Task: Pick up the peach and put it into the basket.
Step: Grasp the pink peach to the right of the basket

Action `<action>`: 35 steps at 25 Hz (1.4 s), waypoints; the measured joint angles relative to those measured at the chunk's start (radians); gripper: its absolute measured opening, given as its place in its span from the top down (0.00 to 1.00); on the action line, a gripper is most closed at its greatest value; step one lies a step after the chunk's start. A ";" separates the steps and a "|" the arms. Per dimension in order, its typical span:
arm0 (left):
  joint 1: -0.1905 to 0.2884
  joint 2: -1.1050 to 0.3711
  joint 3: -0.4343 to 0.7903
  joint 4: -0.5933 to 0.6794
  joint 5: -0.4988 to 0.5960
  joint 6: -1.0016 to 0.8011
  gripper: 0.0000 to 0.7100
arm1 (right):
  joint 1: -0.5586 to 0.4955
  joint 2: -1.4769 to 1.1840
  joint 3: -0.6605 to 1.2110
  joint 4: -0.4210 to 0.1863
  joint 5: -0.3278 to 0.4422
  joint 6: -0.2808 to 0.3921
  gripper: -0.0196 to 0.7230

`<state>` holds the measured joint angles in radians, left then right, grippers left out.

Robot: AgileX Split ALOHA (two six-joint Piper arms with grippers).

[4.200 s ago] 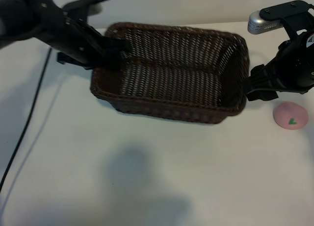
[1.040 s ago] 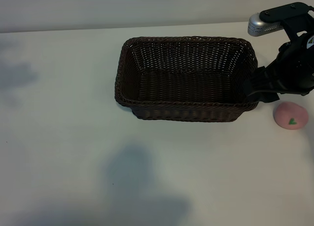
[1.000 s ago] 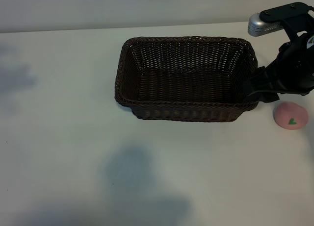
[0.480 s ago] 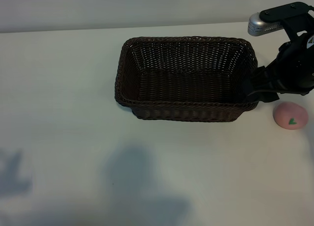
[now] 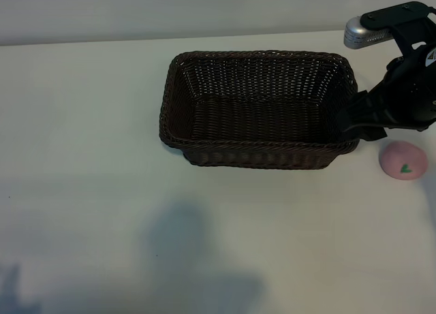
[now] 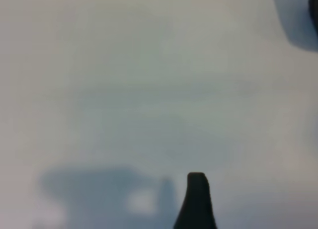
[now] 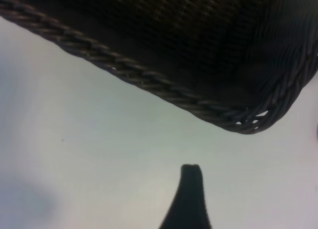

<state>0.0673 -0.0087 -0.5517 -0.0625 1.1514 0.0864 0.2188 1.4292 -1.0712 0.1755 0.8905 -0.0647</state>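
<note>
The right gripper's (image 5: 355, 123) fingers stand apart, holding nothing; in the exterior view their dark tips sit against the basket's (image 5: 259, 154) right end wall, just at the braided rim. Whether they touch the wicker I cannot tell. One finger (image 7: 185, 199) shows in the right wrist view, with bare table between it and the basket's rounded corner.

The peach (image 5: 403, 161) lies on the table (image 5: 88, 157) just beside these fingers, on the side away from the basket and a little nearer the camera. It is outside the grip, apart from the tips, with its green leaf mark facing up. It does not touch the basket.

The basket spreads away from the fingers across the middle of the table, open side up, nothing inside it.

The left gripper (image 6: 198, 199) is out of the exterior view. Its wrist view shows one dark finger over bare table with a shadow beside it; its fingers are spread too, empty. Neither peach nor basket shows near them.

Behind the right fingers the black arm rises at the table's far right, a silver cylinder (image 5: 361, 33) at its top.
</note>
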 joint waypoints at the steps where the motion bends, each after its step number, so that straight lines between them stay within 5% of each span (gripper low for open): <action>1: 0.000 0.000 0.014 0.001 0.001 -0.008 0.16 | 0.000 0.000 0.000 0.000 -0.002 0.000 0.17; 8: 0.000 0.000 0.033 0.010 -0.021 -0.032 0.17 | 0.000 0.000 0.000 -0.022 -0.077 0.001 0.17; 15: 0.000 0.000 0.052 0.010 -0.053 -0.033 0.17 | -0.032 0.103 0.000 -0.226 -0.119 0.166 0.17; 19: 0.000 0.000 0.052 0.010 -0.057 -0.034 0.17 | -0.108 0.194 0.000 -0.270 -0.156 0.200 0.17; 27: 0.000 0.000 0.052 0.010 -0.057 -0.034 0.18 | -0.258 0.317 0.000 -0.211 -0.209 0.177 0.17; 35: 0.000 0.000 0.052 0.010 -0.057 -0.034 0.18 | -0.273 0.404 0.000 -0.125 -0.209 0.108 0.17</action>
<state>0.0673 -0.0087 -0.5001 -0.0526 1.0941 0.0525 -0.0543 1.8336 -1.0712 0.0509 0.6811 0.0433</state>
